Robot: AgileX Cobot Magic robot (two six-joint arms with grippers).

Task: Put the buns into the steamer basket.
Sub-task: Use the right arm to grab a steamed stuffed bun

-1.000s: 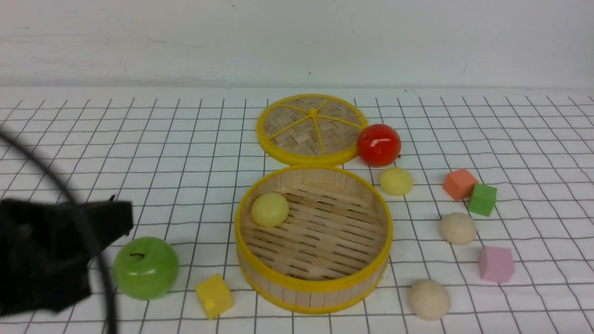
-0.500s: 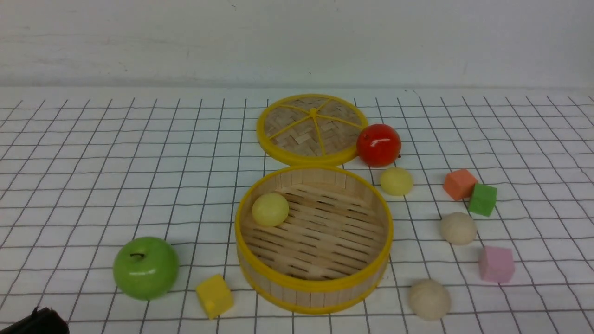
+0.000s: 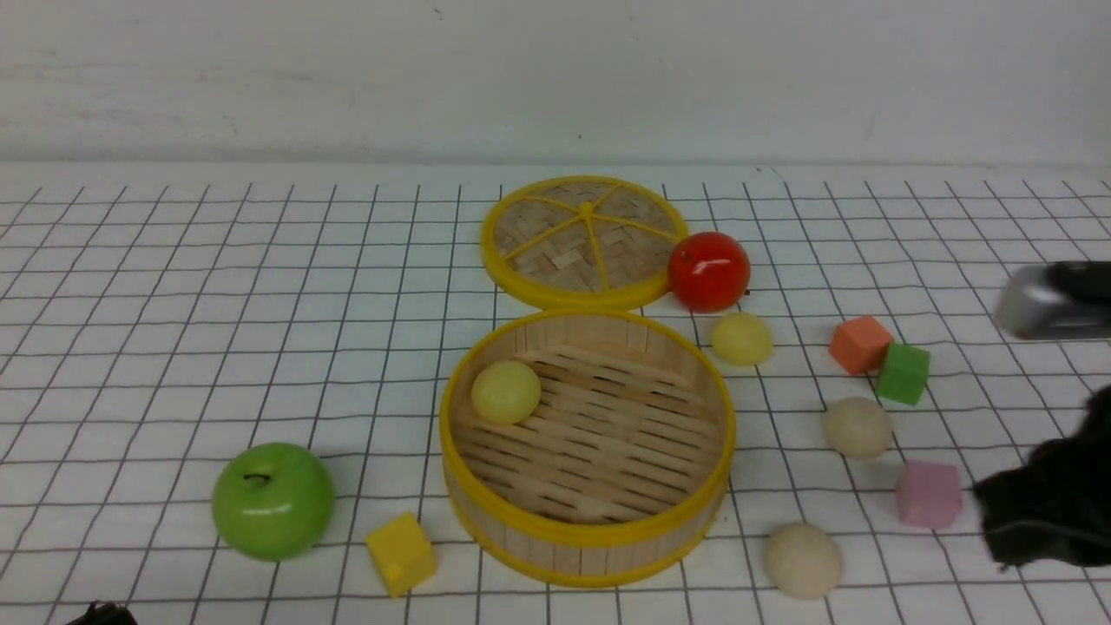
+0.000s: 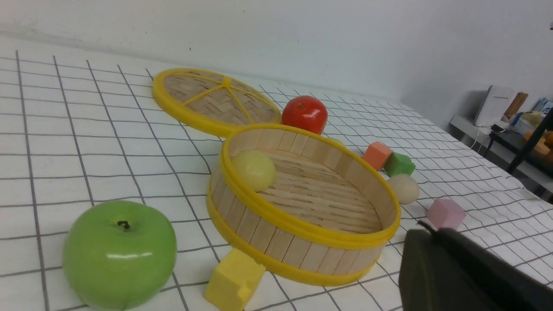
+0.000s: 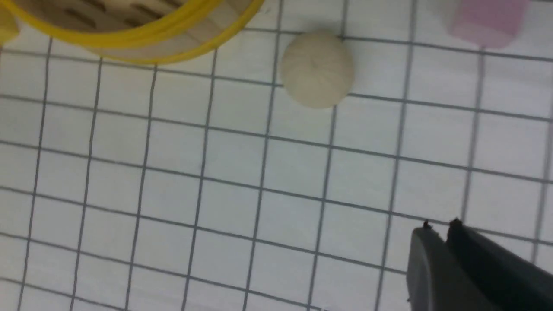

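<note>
Front view: shows one pale yellow bun [image 3: 505, 391] inside the steamer basket [image 3: 590, 540]; leaves three on the cloth [image 3: 260, 304] at its right: second yellow bun [image 3: 741, 338] beside the red apple [image 3: 708, 271], far beige bun [image 3: 857, 427], near beige bun [image 3: 803, 560]. Right wrist view: finds right gripper [image 5: 440, 225] nearly closed, empty, short of that last bun; pink cube [image 3: 928, 494] close by. Left gripper [image 4: 432, 235] closed, empty.

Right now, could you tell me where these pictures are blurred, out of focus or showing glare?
Front view: sharp overall, but the right arm at the edge is smeared, and the red apple and green apple carry glare spots. Left wrist view: the left gripper in the foreground is out of focus. Right wrist view: soft throughout, with the off-white bun and pink cube blurred.
</note>
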